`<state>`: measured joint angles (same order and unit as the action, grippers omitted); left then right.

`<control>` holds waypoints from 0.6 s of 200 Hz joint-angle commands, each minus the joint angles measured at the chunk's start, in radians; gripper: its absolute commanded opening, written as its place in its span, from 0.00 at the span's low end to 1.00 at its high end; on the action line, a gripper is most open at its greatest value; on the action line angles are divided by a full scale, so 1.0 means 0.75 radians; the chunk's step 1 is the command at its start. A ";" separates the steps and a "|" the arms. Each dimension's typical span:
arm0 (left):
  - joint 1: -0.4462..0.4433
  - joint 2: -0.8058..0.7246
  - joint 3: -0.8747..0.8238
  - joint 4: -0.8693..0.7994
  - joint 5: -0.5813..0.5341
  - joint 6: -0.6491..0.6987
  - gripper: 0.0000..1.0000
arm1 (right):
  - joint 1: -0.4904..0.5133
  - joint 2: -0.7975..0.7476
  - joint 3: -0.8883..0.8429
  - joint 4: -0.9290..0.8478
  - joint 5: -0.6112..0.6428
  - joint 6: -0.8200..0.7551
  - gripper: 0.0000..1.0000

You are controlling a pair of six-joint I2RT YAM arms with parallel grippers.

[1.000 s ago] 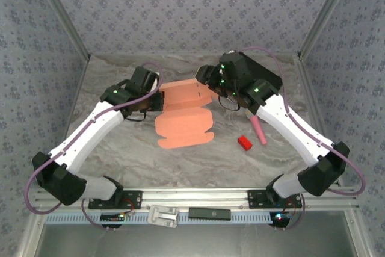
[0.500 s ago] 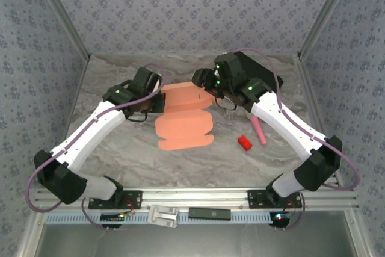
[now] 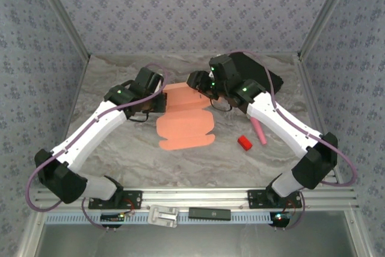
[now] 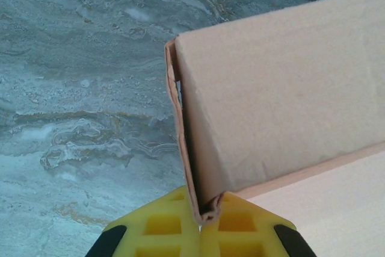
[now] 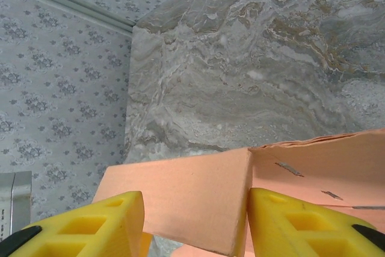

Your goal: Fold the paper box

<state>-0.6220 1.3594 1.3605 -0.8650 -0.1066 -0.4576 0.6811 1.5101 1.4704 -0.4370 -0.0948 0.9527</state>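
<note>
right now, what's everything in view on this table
paper box: one, salmon-orange, table centre, partly folded
block: one, red, right of the box
stick: one, pink, just beyond the block
case: one, black, far right of the table
table: one, grey marbled, under everything
left tool: one, yellow, shut on a folded edge of the box
right tool: one, yellow, open, either side of a raised box panel
</note>
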 commanded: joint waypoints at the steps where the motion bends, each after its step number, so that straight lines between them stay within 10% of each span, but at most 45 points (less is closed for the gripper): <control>1: -0.011 0.005 0.043 -0.003 -0.017 -0.014 0.00 | 0.001 0.011 -0.006 0.023 -0.016 0.008 0.50; 77: -0.014 0.000 0.021 0.020 -0.057 -0.016 0.00 | -0.012 0.060 0.009 0.059 -0.112 -0.009 0.57; 120: -0.011 0.009 0.027 -0.007 -0.203 -0.033 0.00 | 0.003 -0.170 -0.176 -0.025 0.173 -0.012 0.66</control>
<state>-0.6247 1.3609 1.3605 -0.8646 -0.1833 -0.4625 0.6720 1.5089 1.4155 -0.3973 -0.1081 0.9436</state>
